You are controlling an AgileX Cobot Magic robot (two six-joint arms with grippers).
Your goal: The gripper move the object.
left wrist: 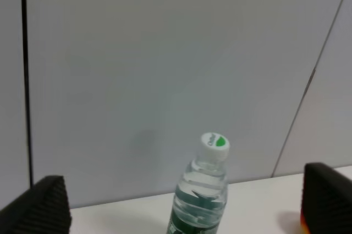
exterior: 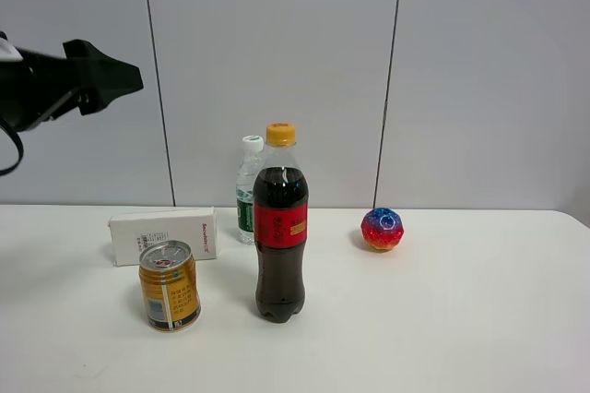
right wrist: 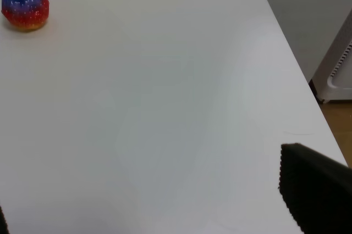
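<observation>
The gold-orange can (exterior: 170,286) stands upright on the white table (exterior: 461,319), front left, a little left of the cola bottle. My left gripper (exterior: 115,89) hangs high above the table's left side, well above and apart from the can. In the left wrist view it (left wrist: 187,201) is open and empty, its fingertips (left wrist: 47,204) wide apart; the can is out of that view. My right gripper (right wrist: 159,206) is open and empty over the table's right part, with one black fingertip (right wrist: 313,190) showing. It is out of the high view.
A tall cola bottle (exterior: 280,227) stands mid-table, with a clear water bottle (exterior: 247,190) behind it, also in the left wrist view (left wrist: 201,195). A white box (exterior: 164,234) lies behind the can. A red-blue ball (exterior: 382,229) sits right of the bottles, also in the right wrist view (right wrist: 25,6).
</observation>
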